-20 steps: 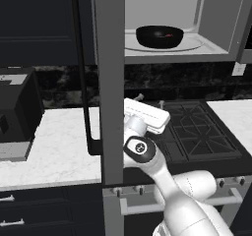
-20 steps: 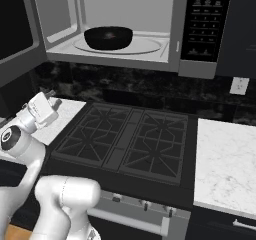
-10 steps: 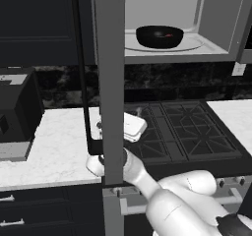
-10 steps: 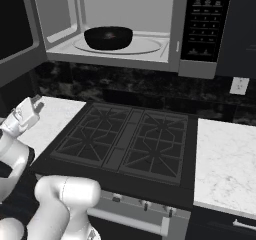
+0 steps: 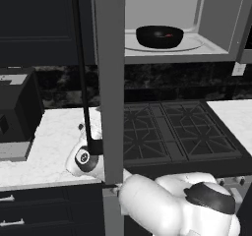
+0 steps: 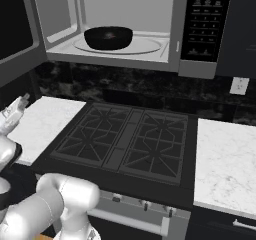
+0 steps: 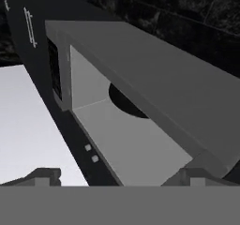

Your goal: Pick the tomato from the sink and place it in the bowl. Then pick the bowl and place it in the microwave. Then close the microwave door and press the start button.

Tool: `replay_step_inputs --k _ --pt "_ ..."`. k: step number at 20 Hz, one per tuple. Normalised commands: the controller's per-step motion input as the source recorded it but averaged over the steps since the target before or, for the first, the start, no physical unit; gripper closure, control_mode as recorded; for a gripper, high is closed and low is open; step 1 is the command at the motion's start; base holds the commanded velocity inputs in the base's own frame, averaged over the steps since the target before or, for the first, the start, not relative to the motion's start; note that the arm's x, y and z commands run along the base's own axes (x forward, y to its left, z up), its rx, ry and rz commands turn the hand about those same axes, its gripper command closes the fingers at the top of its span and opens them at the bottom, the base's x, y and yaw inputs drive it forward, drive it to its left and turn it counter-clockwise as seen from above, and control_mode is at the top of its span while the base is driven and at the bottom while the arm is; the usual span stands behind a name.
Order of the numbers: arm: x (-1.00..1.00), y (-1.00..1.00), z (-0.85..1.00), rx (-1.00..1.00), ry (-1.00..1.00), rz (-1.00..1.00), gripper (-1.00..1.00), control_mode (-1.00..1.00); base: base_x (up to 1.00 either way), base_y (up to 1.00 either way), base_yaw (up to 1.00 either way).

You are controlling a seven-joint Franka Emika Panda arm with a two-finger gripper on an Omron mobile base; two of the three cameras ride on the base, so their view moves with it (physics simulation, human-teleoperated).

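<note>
A: Where's the bowl relative to the microwave (image 6: 200, 29)?

B: I see the bowl (image 6: 108, 37) inside the microwave, on the pale turntable, toward the cavity's left side. A red glint in it looks like the tomato (image 5: 169, 34); too small for me to be sure.

A: The microwave door (image 5: 109, 82)?

B: Swung out, edge-on toward my left base camera, its black bar handle (image 5: 82, 77) hanging down.

A: And the gripper (image 7: 117, 177)?

B: Low, below the microwave and left of the stove (image 6: 125, 141), looking up at the microwave. Fingertips stand wide apart, nothing between them.
</note>
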Motion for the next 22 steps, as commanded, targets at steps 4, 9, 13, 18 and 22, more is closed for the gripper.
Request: replay_step_inputs --k 4,9,13,18,22 --pt "-0.04 0.63 0.02 -0.05 -0.01 -0.24 -1.00 -1.00 0.00 0.00 0.00" --pt "-0.23 0.35 0.17 -0.03 -0.09 -0.25 -1.00 -1.00 0.00 0.00 0.00" --pt "-0.47 0.28 0.04 -0.05 -0.18 -0.08 -1.00 -1.00 0.00 0.00 0.00" --pt "-0.25 0.31 0.28 -0.07 -0.30 -0.02 -1.00 -1.00 0.00 0.00 0.00" --pt "-0.11 0.34 0.32 -0.02 -0.14 -0.06 -1.00 -1.00 0.00 0.00 0.00"
